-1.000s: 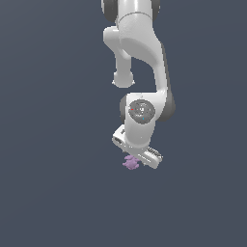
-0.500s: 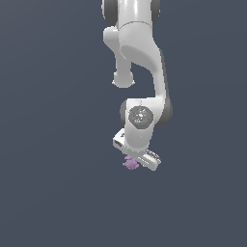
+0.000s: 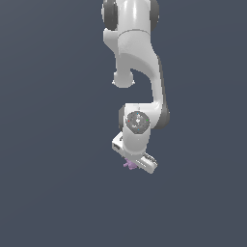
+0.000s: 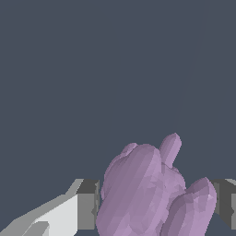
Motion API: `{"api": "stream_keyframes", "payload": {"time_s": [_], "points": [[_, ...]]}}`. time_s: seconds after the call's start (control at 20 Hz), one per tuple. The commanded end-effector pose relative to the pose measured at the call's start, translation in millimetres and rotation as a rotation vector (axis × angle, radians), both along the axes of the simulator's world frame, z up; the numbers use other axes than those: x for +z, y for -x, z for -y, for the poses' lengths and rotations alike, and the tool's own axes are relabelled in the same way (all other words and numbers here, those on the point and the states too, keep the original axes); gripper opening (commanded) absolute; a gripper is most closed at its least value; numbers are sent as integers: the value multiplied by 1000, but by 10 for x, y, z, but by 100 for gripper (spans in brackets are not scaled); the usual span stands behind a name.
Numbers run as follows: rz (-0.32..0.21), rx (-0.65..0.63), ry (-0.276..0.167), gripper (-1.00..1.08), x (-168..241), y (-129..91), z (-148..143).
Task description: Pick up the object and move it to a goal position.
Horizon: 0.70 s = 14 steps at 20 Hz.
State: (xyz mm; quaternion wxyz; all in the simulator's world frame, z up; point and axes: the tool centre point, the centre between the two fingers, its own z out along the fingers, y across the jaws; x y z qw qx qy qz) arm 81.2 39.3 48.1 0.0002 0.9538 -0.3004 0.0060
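Note:
The object [image 3: 129, 164] is a tiny light-purple lumpy shape peeking out just under the white hand of the arm, low in the exterior view. In the wrist view the object [image 4: 152, 193] fills the space between the two fingers, with stubby bumps pointing away from the camera. One finger [image 4: 86, 205] presses one side of it and the other finger [image 4: 226, 203] the opposite side. My gripper [image 4: 156, 205] is shut on the object, which still rests on the ground. In the exterior view the hand hides most of the object.
The white arm [image 3: 137, 72] reaches down from the top of the exterior view. Around it there is only a plain dark grey-blue background.
The arm and hand have moved down slightly to the purple object. The grip is new.

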Motion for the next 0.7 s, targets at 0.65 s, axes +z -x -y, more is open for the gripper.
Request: {"api": "stream_keyframes", "payload": {"time_s": [0.65], "points": [[-10,8,-4,-100,-28,45,-59]]}}
